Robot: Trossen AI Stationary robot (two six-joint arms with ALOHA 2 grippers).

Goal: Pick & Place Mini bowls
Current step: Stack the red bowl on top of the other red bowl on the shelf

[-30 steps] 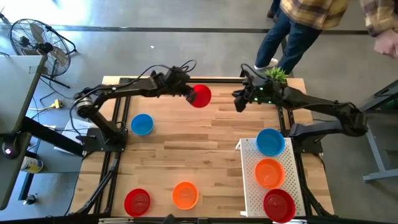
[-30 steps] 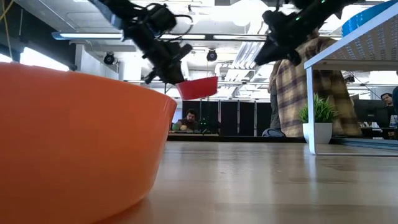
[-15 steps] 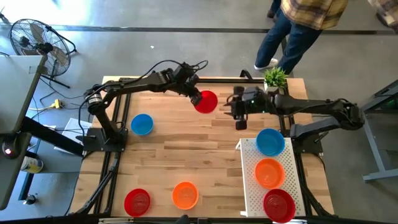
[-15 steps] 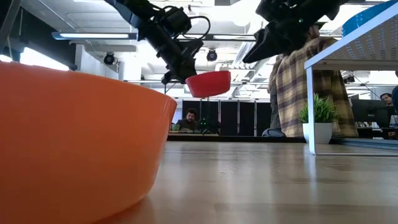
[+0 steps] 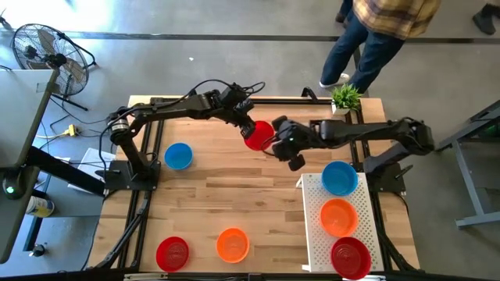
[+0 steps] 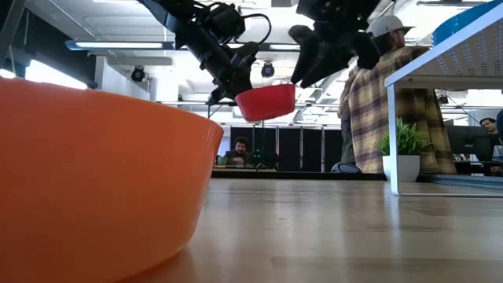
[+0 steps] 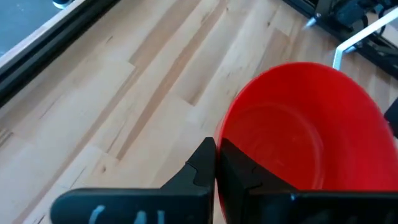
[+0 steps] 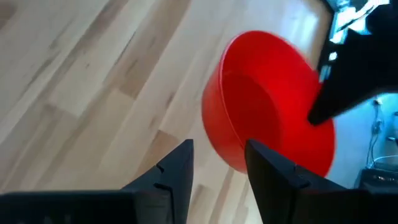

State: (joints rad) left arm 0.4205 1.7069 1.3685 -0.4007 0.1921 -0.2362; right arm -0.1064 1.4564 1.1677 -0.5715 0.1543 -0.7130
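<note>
Aloft, a glossy red plastic mini bowl (image 5: pixel 257 134) is pinched by its rim in the left tool (image 5: pixel 249 129), clear of the wooden counter (image 5: pixel 226 195); the right tool (image 5: pixel 283 148), spread open, is nearing its opposite rim.

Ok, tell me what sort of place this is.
Probably a robotics lab in an open office or workshop: a butcher-block table with two arms bolted on, a bare concrete floor with a floor fan, and a person at a desk beyond.

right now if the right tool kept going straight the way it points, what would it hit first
Most likely the red mini bowl held up off the table by the left tool. The right tool is open with the bowl's rim just ahead of its fingers, though the exact gap is unclear.
</note>
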